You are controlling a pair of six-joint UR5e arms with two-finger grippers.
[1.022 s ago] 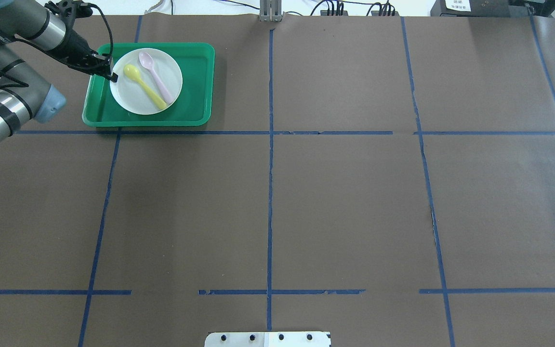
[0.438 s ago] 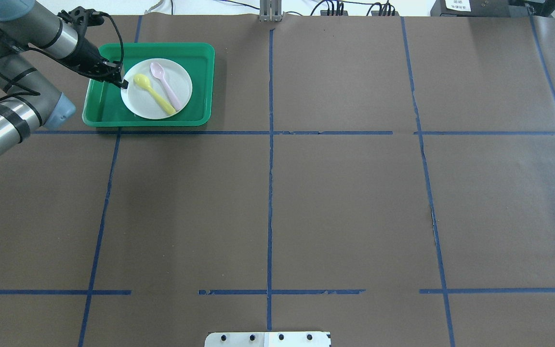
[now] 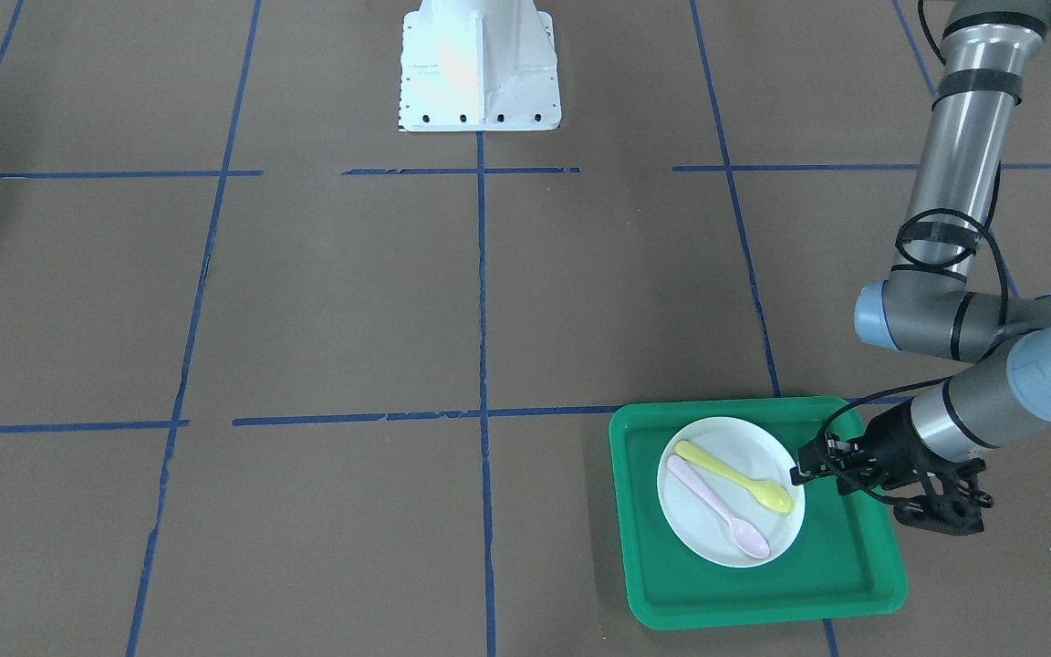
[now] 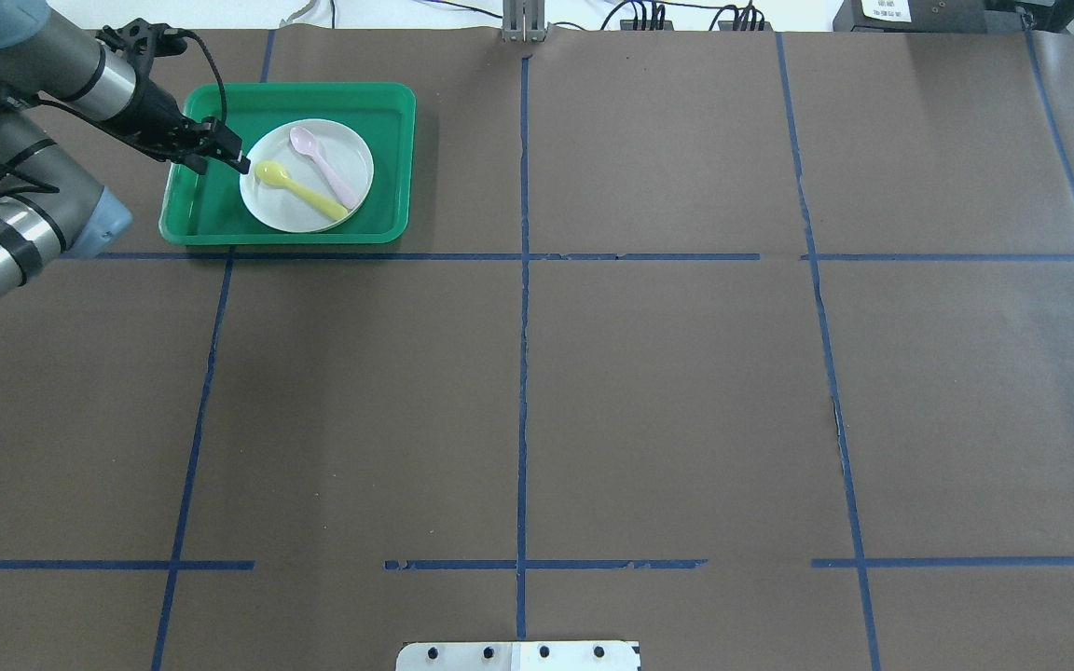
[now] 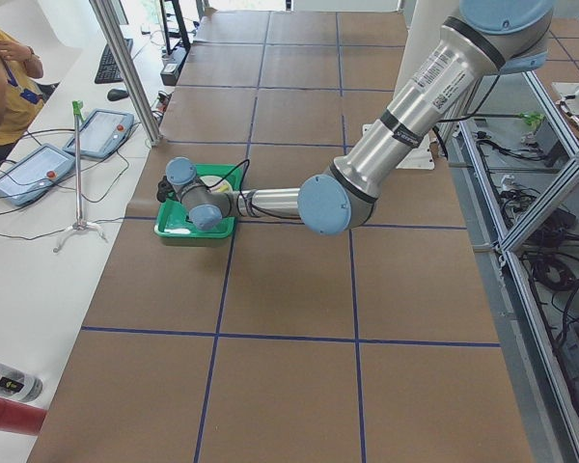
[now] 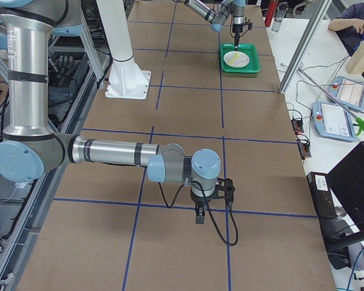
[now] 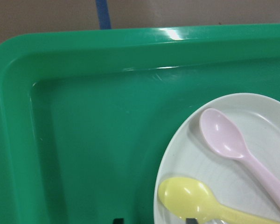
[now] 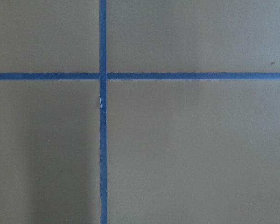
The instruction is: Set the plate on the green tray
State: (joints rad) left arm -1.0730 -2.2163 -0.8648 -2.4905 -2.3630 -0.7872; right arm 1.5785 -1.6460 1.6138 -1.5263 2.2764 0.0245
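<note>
The white plate (image 4: 343,151) lies flat inside the green tray (image 4: 201,200) at the table's far left, with a yellow spoon (image 4: 299,191) and a pink spoon (image 4: 327,172) on it. My left gripper (image 4: 237,158) is low over the tray at the plate's left rim. Its jaws stand apart, one on each side of the rim. The front view shows the same: gripper (image 3: 799,473), plate (image 3: 744,447), tray (image 3: 763,593). In the left wrist view two dark fingertips (image 7: 191,220) sit at the bottom edge. My right gripper (image 6: 200,217) shows only in the right side view, and I cannot tell its state.
The tray's near rim (image 4: 285,238) lies close to a blue tape line. The robot's white base (image 3: 480,64) stands at mid-table. The right arm hovers over a tape crossing (image 8: 102,75) on bare brown table.
The plate with its spoons came slightly right and now rests in the tray. My left gripper moved with it, and its jaws now stand apart at the rim.
</note>
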